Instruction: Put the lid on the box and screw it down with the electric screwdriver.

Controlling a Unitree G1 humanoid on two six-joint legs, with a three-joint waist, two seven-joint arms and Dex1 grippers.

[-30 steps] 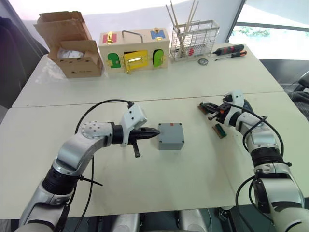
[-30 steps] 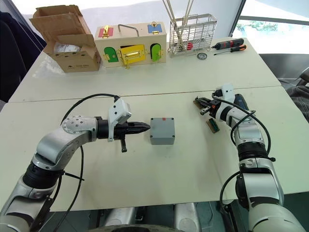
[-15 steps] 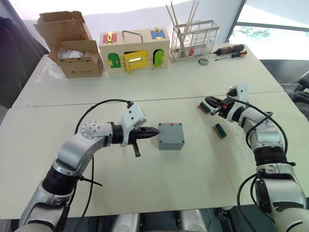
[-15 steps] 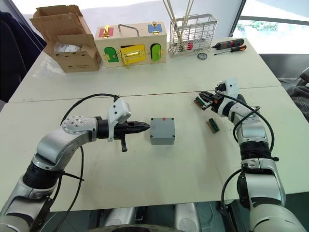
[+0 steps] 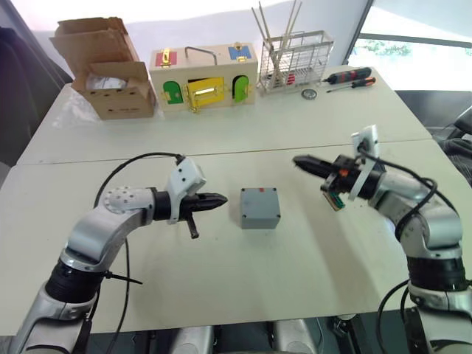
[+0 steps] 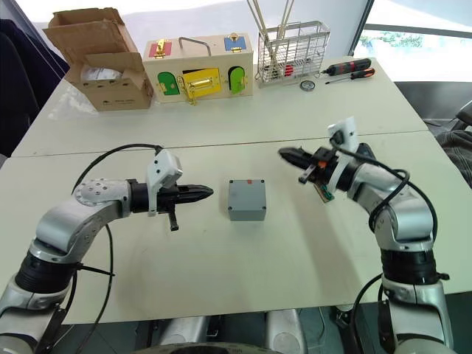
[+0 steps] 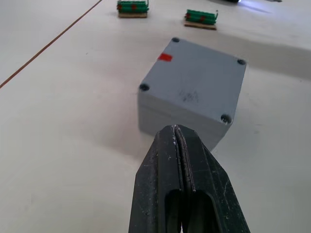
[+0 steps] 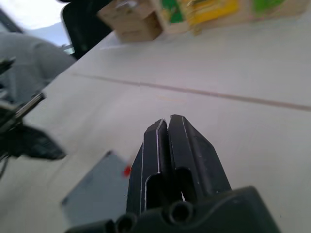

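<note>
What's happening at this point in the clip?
A humanoid robot stands at a white table with the grey box in front of it, its lid already sitting on top. The left gripper points at the box from its left side, fingers shut and empty. The right gripper hangs above the table on the box's right, also shut and empty. Neither touches the box.

Cardboard carton (image 5: 110, 74), wooden latch box (image 5: 204, 75) and wire basket (image 5: 295, 61) line the table's far edge.

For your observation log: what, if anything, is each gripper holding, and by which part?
Nothing. The left gripper and right gripper are both shut and empty, apart from the box.
</note>
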